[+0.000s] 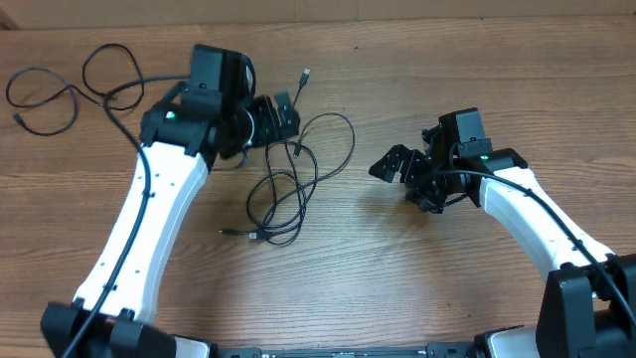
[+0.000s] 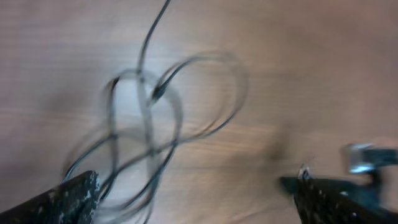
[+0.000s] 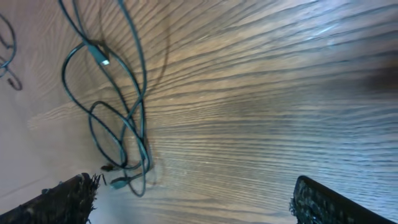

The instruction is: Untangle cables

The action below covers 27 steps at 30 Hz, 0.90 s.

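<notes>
Cables (image 1: pixel 299 189) looped at table (image 1: pixel 397 288) centre, long axis far-to-near edge; left gripper (image 1: pixel 286 112) over far end, nearer, jaws wide, empty; right gripper (image 1: pixel 391 164) to right, wide, empty.

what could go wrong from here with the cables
The loops of the tangled cables cross each other, so pulling one strand could tighten the tangle. The left gripper is open high above those loops; closing down among them might catch two strands at once.
</notes>
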Motion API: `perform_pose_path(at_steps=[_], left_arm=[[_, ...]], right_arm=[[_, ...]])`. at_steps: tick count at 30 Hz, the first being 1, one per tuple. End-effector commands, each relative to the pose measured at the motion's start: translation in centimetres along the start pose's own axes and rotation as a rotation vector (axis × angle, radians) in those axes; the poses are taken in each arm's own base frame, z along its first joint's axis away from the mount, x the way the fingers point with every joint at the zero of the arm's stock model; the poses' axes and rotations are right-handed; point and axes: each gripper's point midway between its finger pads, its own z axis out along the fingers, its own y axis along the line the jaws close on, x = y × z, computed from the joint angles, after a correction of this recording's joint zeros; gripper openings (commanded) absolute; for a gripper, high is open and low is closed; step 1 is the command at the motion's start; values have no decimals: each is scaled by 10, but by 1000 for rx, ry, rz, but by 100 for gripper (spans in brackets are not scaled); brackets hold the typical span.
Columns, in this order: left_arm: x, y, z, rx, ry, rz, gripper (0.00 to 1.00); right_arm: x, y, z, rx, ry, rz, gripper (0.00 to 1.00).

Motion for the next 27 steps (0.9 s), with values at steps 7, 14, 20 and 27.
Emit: perform_pose_path(at_steps=[7, 14, 20, 27], left_arm=[[50, 65, 41, -273, 308, 180, 66], [50, 125, 56, -586, 368, 220, 69], [71, 141, 78, -591, 420, 212, 67], [111, 152, 116, -486, 461, 178, 66]], right_arm=[[-10, -4, -3, 39, -49, -19, 100], [-12, -5, -3, 48, -56, -19, 100], [-11, -13, -4, 84, -61, -14, 100], [-13, -14, -4, 91, -72, -15, 100]])
